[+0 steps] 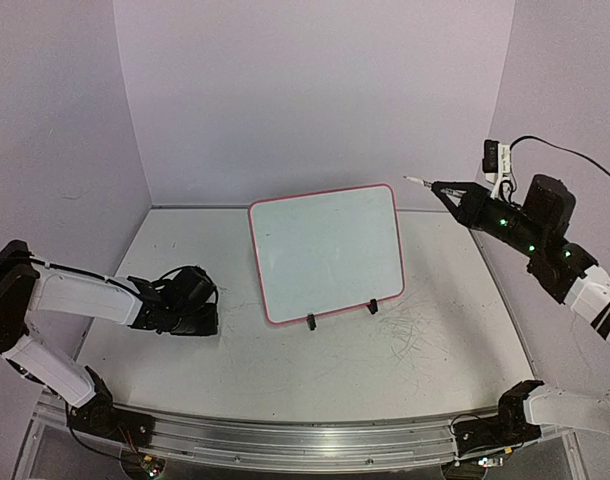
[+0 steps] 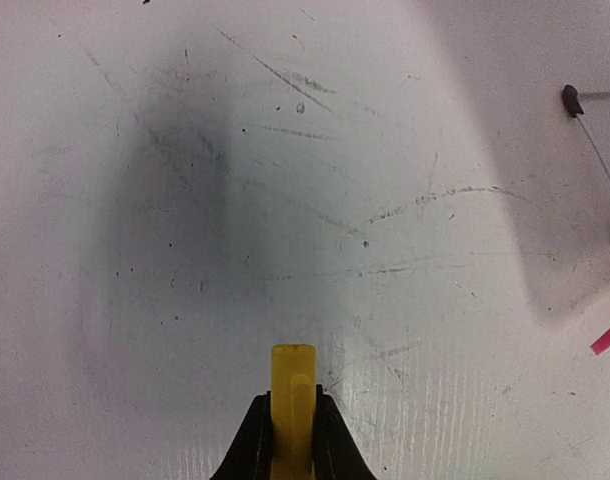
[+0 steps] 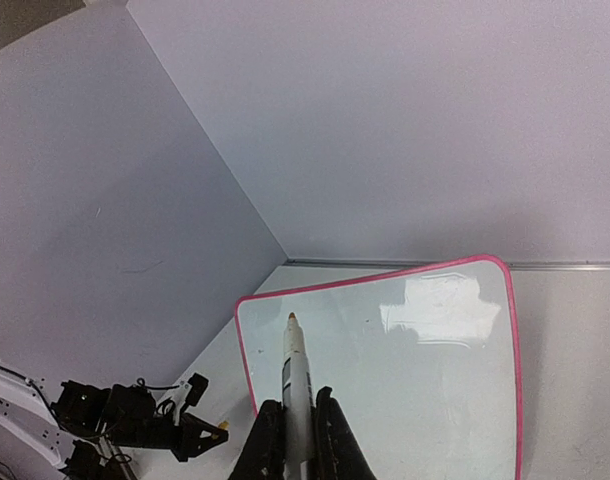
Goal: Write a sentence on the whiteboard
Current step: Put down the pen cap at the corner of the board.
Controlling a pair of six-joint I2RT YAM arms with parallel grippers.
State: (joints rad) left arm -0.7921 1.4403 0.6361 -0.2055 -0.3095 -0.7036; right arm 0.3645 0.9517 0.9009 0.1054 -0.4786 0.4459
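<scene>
Whiteboard (image 1: 325, 255): stands mid-table, tilted back on its black wire stand (image 1: 310, 322); pink rim all round, glossy face toward the arms.
Marker (image 3: 294, 350): white barrel, orange-brown tip, aimed at the whiteboard from beyond its upper right corner; tip apart from the face.
Right gripper (image 3: 297, 405): clenched on the marker's barrel, raised to the right of the whiteboard.
Left gripper (image 2: 293, 405): low over the table, well to the left of the whiteboard; fingers pinch a small yellow piece (image 2: 293, 365).
Table (image 1: 185, 380): white, with grey scratches (image 1: 410, 330) just right of the whiteboard's foot.

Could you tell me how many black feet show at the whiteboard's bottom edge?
2: left foot near the middle, right foot nearer the corner; others may hide behind the whiteboard.
</scene>
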